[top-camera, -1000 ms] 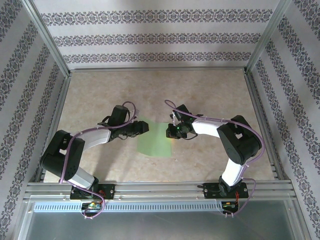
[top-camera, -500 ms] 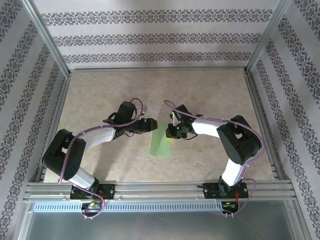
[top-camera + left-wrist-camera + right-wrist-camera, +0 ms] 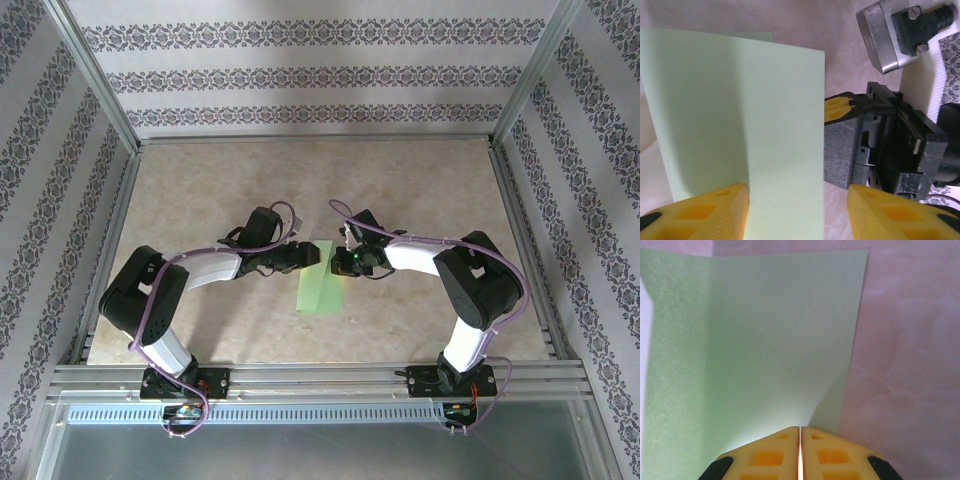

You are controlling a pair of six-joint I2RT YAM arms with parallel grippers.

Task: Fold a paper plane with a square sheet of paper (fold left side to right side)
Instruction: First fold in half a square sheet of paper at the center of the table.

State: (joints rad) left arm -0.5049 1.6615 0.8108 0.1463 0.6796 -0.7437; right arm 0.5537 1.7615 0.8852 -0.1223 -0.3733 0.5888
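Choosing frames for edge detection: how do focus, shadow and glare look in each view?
Top external: sharp, evenly lit, square sheet of paper small. Left wrist: soft shadow across the sheet's left part, yellow fingers blurred. Right wrist: bright glow on the paper beside the right gripper.
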